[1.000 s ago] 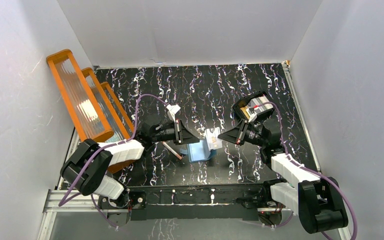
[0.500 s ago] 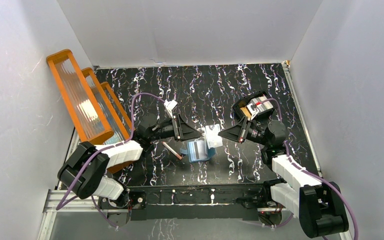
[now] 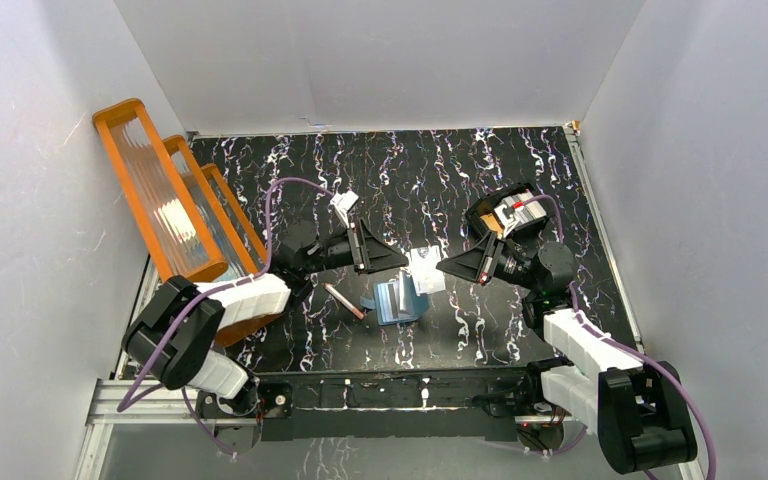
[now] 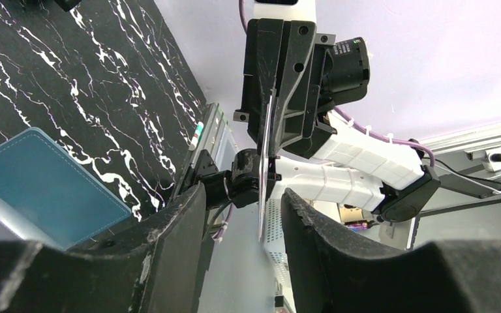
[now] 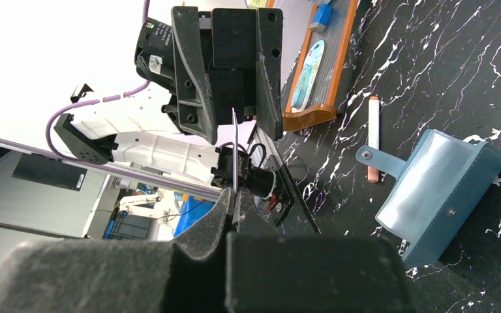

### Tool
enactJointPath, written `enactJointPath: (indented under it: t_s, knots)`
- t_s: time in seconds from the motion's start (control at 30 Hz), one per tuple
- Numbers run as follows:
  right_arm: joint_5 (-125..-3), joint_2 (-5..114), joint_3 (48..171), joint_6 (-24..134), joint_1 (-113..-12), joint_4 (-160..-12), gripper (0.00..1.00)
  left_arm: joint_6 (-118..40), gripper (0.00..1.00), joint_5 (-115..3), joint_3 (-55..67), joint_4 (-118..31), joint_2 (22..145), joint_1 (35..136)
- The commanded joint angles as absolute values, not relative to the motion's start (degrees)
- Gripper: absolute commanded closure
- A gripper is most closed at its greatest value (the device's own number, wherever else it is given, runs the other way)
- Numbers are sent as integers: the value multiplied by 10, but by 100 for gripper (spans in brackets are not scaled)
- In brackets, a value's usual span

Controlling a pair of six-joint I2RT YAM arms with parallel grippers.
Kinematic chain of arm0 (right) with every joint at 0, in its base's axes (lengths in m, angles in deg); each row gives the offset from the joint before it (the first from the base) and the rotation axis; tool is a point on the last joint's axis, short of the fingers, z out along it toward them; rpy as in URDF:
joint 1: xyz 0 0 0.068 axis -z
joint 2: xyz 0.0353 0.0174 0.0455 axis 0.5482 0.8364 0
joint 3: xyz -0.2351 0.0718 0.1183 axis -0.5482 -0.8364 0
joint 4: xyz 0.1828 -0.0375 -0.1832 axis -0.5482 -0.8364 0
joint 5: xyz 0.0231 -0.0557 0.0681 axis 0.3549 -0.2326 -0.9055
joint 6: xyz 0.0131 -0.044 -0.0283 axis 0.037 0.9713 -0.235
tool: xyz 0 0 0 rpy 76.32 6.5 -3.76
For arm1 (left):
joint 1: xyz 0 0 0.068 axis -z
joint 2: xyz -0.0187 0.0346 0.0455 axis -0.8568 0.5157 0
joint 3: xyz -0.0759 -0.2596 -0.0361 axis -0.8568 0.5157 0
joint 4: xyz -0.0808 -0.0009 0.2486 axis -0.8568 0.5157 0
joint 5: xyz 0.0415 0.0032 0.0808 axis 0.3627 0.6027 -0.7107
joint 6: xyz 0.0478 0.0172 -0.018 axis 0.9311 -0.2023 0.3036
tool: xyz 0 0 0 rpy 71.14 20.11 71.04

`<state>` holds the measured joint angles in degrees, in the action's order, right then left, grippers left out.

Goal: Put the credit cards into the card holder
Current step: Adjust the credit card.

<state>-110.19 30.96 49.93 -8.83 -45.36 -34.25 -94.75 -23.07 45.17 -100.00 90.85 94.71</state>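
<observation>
Teal-blue card holder (image 3: 397,302) is shown lying partly open on the black marbled desk (image 3: 410,170), between two robot arms. A pale credit card (image 3: 426,268) is pinched edge-on in the clenched right claw (image 3: 443,270), close by the holder. The left claw (image 3: 398,262) is released and empty, with its fingers spread towards the card. For a clean insertion, the card's edge is best lined up with a pocket mouth while the holder is steadied.

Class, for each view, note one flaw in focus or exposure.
Top view: even light, sharp; the card reads bright white. Left wrist view: its own fingers are a dark blur. Right wrist view: top left blown white, sheen on the card holder.
</observation>
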Motion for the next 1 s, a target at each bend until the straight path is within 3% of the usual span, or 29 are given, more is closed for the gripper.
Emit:
enactJointPath:
  t_s: [0.0, 0.13, 0.23, 0.3, 0.37, 0.8, 0.97]
  knots:
    - [-1109, 312, 503, -99, -453, -294, 100, -943, 57, -224, 423, -1033, 921, 952]
    - [-1110, 318, 505, -101, -454, -292, 100, -942, 61, -220, 411, -1034, 930, 953]
    - [-1112, 328, 508, -99, -456, -293, 100, -942, 83, -215, 403, -1035, 934, 953]
    - [-1115, 334, 509, -95, -458, -295, 100, -942, 88, -211, 399, -1036, 940, 953]
    - [-1116, 337, 506, -95, -458, -296, 100, -943, 100, -207, 398, -1039, 944, 953]
    - [-1080, 287, 529, -19, -456, -457, 100, -895, 100, -243, 494, -962, 879, 893]
    - [-1024, 259, 577, 40, -458, -595, 100, -775, 100, -309, 447, -724, 824, 884]
